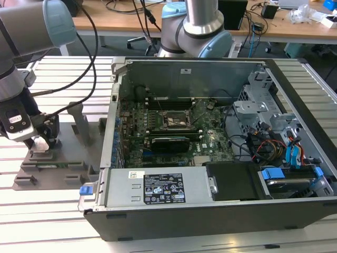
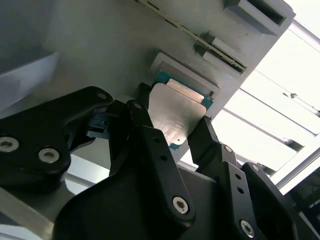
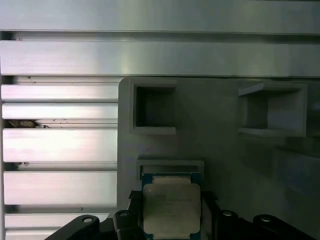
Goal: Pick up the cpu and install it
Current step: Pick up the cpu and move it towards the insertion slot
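The cpu (image 2: 176, 111) is a small square chip with a silvery lid and a green rim. It sits at the shallow recess of the grey plastic fixture (image 1: 52, 164), at the exterior view's left. My gripper (image 1: 42, 141) is down over that fixture. In both wrist views its black fingers (image 2: 142, 120) press on two opposite edges of the cpu (image 3: 171, 207), so the gripper (image 2: 170, 117) is shut on it. The dark socket frame (image 1: 176, 120) lies on the green motherboard inside the open computer case (image 1: 221, 211).
The case lies on its side on a slatted aluminium table (image 1: 63, 221), with drive bays and cables (image 1: 274, 142) at the exterior view's right. Upright posts (image 1: 79, 121) and square pockets (image 3: 152, 107) stand on the fixture. A second arm's base (image 1: 197, 26) is behind the case.
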`<action>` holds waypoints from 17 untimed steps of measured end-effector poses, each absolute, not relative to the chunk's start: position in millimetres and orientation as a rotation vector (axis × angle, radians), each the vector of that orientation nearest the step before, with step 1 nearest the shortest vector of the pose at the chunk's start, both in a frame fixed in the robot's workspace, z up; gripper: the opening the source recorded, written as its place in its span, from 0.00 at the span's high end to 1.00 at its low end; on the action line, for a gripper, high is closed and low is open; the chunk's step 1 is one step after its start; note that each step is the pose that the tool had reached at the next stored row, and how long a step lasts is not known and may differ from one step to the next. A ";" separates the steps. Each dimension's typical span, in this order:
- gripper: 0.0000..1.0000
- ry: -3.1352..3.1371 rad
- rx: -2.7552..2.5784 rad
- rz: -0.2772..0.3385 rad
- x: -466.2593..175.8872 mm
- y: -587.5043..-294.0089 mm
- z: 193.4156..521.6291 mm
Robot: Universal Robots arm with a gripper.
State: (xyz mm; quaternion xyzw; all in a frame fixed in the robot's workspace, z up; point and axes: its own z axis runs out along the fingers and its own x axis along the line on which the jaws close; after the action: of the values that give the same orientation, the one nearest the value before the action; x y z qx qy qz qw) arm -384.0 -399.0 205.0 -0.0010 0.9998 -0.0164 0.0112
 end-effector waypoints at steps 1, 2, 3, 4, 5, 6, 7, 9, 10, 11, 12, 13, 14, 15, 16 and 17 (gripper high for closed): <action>0.45 3.119 -0.003 -0.051 -384.0 -399.0 207.5; 0.45 3.119 -0.003 -0.051 -384.0 -399.0 208.9; 0.45 3.119 -0.003 -0.051 -384.0 -399.0 210.3; 0.45 3.119 -0.003 -0.051 -384.0 -399.0 211.8; 0.45 3.119 -0.003 -0.051 -384.0 -399.0 213.3; 0.45 3.119 -0.003 -0.051 -384.0 -399.0 215.1; 0.45 3.119 -0.003 -0.051 -384.0 -399.0 217.2; 0.45 3.119 -0.003 -0.051 -384.0 -399.0 221.0; 0.45 3.119 -0.003 -0.051 -384.0 -399.0 222.6; 0.45 3.119 -0.003 -0.051 -384.0 -399.0 224.2; 0.45 3.119 -0.003 -0.051 -384.0 -399.0 225.9; 0.45 3.119 -0.003 -0.051 -384.0 -399.0 229.9; 0.45 3.119 -0.003 -0.051 -384.0 -399.0 233.6; 0.45 3.119 -0.003 -0.051 -384.0 -399.0 237.5; 0.45 3.119 -0.003 -0.051 -384.0 -399.0 239.9; 0.45 3.119 -0.003 -0.051 -384.0 -399.1 242.5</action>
State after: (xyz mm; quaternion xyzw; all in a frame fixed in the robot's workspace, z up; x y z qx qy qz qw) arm -384.0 -399.1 242.5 -0.0010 0.9998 -0.0165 0.0112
